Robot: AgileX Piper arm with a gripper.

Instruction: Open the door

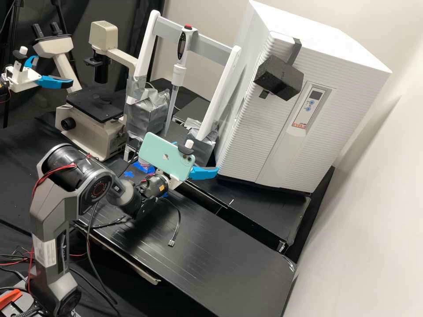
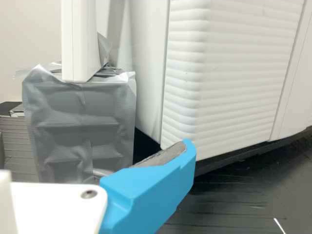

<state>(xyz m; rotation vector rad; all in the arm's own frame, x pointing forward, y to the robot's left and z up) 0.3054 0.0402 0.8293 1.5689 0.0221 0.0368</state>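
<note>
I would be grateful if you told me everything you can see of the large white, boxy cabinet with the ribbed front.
The cabinet, seemingly of plastic or painted metal, stands upright on the black bench. Its horizontally ribbed white door looks shut, with a seam beside a smooth section bearing a white control panel with a dark display and blue buttons. A dark grey foam-like block is attached near the front's top corner, with black tape running upward.
</note>
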